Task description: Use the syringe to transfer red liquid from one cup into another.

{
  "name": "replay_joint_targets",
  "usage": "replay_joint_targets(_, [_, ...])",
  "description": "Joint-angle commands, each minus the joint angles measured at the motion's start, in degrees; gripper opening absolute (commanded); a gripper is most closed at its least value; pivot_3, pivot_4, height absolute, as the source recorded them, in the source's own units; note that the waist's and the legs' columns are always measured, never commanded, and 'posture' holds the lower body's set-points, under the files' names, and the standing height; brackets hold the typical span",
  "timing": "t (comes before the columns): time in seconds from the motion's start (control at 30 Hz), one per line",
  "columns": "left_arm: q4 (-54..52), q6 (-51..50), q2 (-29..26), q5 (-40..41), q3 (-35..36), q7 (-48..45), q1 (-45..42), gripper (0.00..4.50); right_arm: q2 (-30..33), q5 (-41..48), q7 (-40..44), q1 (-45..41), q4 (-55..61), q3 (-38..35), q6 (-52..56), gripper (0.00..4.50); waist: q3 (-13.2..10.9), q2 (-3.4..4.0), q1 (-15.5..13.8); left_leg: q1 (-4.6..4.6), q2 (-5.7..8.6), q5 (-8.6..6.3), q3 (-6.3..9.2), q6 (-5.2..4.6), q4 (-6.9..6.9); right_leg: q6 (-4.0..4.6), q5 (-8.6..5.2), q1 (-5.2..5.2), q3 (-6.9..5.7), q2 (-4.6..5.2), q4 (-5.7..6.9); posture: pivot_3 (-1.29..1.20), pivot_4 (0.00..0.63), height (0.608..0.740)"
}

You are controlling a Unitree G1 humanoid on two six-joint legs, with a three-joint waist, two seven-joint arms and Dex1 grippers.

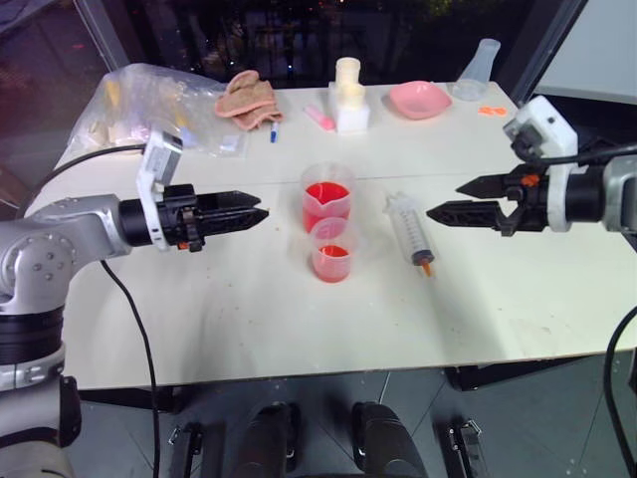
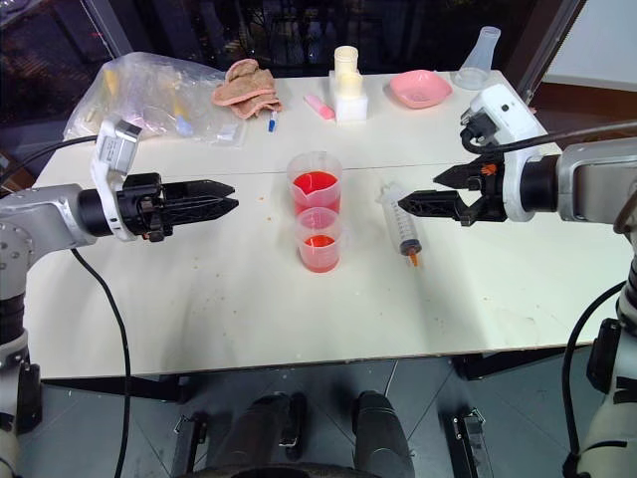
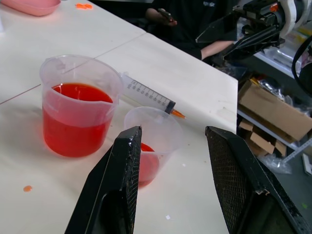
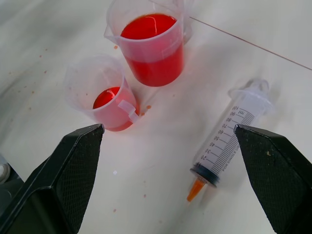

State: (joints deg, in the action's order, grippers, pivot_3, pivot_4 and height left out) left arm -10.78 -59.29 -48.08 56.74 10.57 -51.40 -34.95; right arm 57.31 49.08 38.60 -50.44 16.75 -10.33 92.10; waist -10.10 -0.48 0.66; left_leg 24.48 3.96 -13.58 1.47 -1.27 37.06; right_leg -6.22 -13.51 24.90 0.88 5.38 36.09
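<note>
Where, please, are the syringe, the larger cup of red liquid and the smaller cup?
syringe (image 4: 229,139): right wrist view, on the marked barrel.
larger cup (image 4: 152,61): right wrist view, on its red-filled wall.
smaller cup (image 1: 331,263): left eye view, on its red-filled lower wall.

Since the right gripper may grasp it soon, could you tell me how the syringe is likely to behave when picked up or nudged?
The syringe lies flat on the table; its round barrel would probably roll if nudged. The clear plastic looks rigid yet smooth, perhaps slippery. It appears empty, so likely light.
</note>
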Motion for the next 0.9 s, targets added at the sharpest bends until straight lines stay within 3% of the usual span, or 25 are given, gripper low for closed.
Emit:
replay_joint_targets(0.03, [-1.38, 1.16, -0.09, 0.25, 2.24, 0.32, -0.68, 2.18, 0.51, 0.73, 0.25, -0.4, 1.51, -1.1, 0.33, 4.43, 0.0, 0.0, -0.01, 0.0, 0.0, 0.0, 0.0, 0.0, 0.0, 0.0, 0.0, 0.0, 0.0, 0.0, 0.0, 0.0, 0.15, 0.74])
replay_joint_targets(0.77, [-0.53, 1.44, 0.31, -1.51, 1.45, -0.9, -1.66, 2.18, 0.98, 1.22, -1.68, -1.95, -0.02, 0.65, 0.4, 4.43, 0.0, 0.0, -0.01, 0.0, 0.0, 0.0, 0.0, 0.0, 0.01, 0.0, 0.0, 0.0, 0.0, 0.0, 0.0, 0.0, 0.15, 0.74])
replay_joint_targets(0.9, [-0.41, 1.39, 0.95, -1.47, 1.31, -0.72, -2.07, 2.18, 0.26, -1.36, -5.26, -3.34, -2.1, 3.38, 0.4, 4.43, 0.0, 0.0, 0.04, 0.0, 0.0, 0.0, -0.01, 0.0, 0.01, 0.01, 0.0, 0.0, 0.0, 0.0, 0.0, 0.0, 0.15, 0.74])
